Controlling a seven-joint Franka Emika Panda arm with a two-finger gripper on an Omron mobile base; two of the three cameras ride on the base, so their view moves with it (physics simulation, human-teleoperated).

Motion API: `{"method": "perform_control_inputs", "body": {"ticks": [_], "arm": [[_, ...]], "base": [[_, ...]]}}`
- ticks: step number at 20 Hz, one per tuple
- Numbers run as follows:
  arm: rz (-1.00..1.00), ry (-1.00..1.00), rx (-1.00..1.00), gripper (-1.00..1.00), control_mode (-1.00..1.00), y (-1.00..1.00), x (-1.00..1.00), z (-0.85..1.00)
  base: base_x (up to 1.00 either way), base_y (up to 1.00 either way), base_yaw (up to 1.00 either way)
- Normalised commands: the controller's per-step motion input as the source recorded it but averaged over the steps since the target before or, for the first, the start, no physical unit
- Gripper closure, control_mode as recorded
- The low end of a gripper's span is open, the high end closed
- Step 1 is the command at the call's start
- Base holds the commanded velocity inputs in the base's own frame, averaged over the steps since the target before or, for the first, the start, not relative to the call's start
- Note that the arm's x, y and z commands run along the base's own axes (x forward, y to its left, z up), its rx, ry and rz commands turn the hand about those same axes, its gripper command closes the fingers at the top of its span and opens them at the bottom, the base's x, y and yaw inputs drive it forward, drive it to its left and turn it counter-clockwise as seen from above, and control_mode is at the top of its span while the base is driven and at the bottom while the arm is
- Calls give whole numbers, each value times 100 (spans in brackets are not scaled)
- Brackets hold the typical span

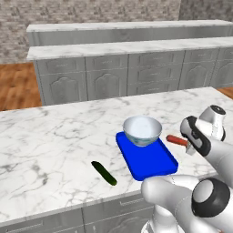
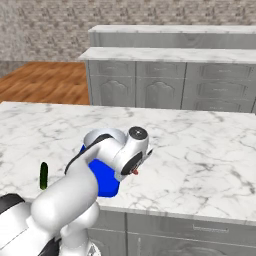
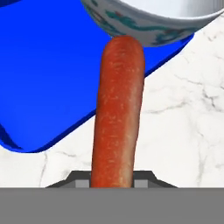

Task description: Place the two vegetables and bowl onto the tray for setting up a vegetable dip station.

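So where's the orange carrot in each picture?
Left base view: the carrot is at the right, just past the blue tray's right edge, pinched by the gripper.
Right base view: just a tiny red tip peeks out under the robot's hand, near the middle.
Hand view: it stands up the middle, huge, pointing at the bowl.
Shared landmark: the blue tray.

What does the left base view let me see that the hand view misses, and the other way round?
Left base view alone: the cucumber lying on the marble counter left of the tray, and the cabinets behind.

Hand view alone: the green pattern on the bowl's outer wall and the speckled surface of the carrot.

Both: the carrot, the blue tray, and the bowl sitting on it.
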Motion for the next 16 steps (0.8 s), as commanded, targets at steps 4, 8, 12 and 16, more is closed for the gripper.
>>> {"method": "perform_control_inputs", "body": {"ticks": [4, 8, 12, 16], "arm": [[16, 3, -4, 100, -100, 31, -10, 0], [16, 1, -10, 100, -100, 54, -9, 0], [-6, -4, -2, 100, -100, 28, -9, 0], [-12, -7, 0, 100, -100, 27, -15, 0]], "base": [[0, 0, 0], [0, 0, 0], [0, 0, 0], [0, 0, 0]]}}
